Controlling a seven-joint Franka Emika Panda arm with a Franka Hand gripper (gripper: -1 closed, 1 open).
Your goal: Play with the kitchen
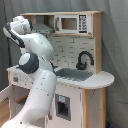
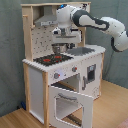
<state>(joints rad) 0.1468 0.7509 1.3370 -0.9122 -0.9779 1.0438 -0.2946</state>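
Observation:
The kitchen (image 2: 37,80) is a tall white and light-wood toy unit with a grey hood (image 2: 46,21) and a pegboard back. Its red-ringed stove (image 2: 49,59) is on top, with knobs (image 2: 56,76) below. The oven door (image 2: 70,104) hangs open toward the front. In the first exterior view I see the black faucet (image 1: 84,58), the grey sink (image 1: 74,75) and a microwave (image 1: 74,23). My gripper (image 2: 60,44) hangs over the back of the stove, holding a small grey pot-like thing (image 2: 59,49). In the first exterior view my own arm (image 1: 37,75) hides the gripper.
A grey curtain (image 2: 10,50) hangs behind the kitchen, which stands on a wooden floor (image 2: 15,119). The open oven door juts out low at the front. In the second exterior view my arm reaches in from the right, across the sink (image 2: 81,51).

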